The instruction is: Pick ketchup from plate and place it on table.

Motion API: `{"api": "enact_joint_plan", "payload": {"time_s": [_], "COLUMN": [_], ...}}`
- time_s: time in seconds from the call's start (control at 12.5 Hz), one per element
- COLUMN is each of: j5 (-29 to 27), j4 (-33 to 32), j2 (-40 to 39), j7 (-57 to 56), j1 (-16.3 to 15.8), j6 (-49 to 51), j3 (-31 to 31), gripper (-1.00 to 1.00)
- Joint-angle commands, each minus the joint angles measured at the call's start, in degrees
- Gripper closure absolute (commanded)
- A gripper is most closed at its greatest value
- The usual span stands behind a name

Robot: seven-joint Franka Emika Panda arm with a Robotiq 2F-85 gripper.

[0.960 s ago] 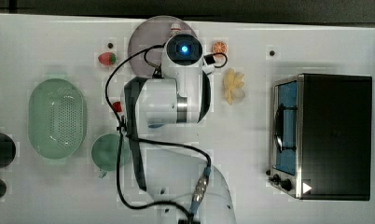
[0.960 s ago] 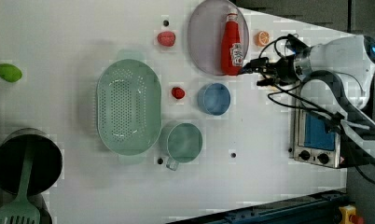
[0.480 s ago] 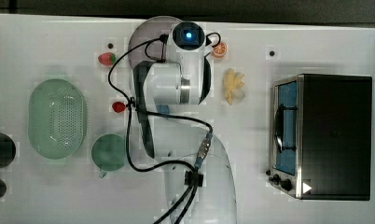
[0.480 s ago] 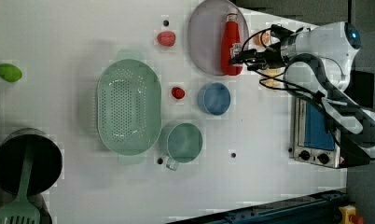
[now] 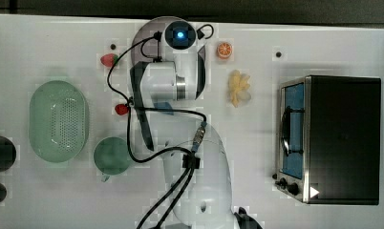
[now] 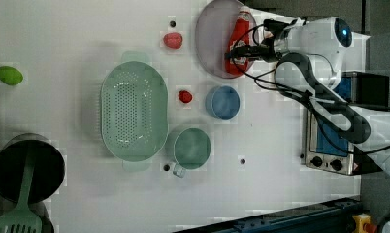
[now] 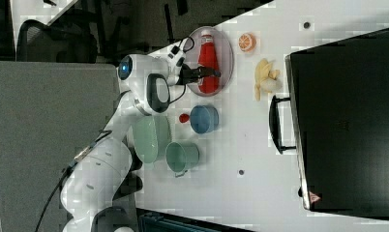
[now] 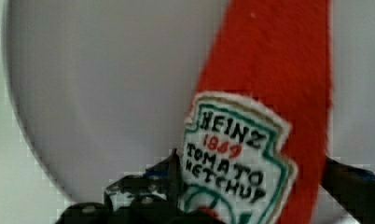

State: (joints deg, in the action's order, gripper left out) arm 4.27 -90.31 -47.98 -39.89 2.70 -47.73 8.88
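Ketchup [image 6: 239, 36] lies on the plate [image 6: 210, 39], not yet lifted. Gripper [image 6: 241, 51] spread wide astride its labelled end (no squeeze evident). Grasp, lift, placement on table [image 6: 280, 160] all remain.

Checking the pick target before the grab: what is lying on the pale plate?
The ketchup bottle lies flat on the plate, with the open claw around its labelled body. The plate surface beneath the bottle is covered.
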Motion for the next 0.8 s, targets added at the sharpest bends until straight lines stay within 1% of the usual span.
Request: {"api": "enact_joint_plan", "payload": {"time_s": [0.08, 0.16, 0.24, 0.48, 0.64, 0.8], "j5": [0.71, 0.71, 0.71, 0.71, 0.69, 0.56], "j4": [2.36, 2.37, 2.4, 2.3, 2.35, 2.31], "j2": [-1.33, -1.67, -1.6, -1.39, -0.77, 1.96], "j7": [-2.89, -2.85, -2.86, -2.64, -2.45, -1.2], "j1": [-0.55, -0.57, -0.57, -0.59, -0.57, -0.42], "j6": [-3.41, -4.06, -4.11, -4.0, -4.04, -3.82], "j3": [-0.44, -0.43, -0.44, -0.41, -0.35, -0.35], "gripper": [-1.0, -1.0, -0.91, -0.19, -0.18, -0.18]}}
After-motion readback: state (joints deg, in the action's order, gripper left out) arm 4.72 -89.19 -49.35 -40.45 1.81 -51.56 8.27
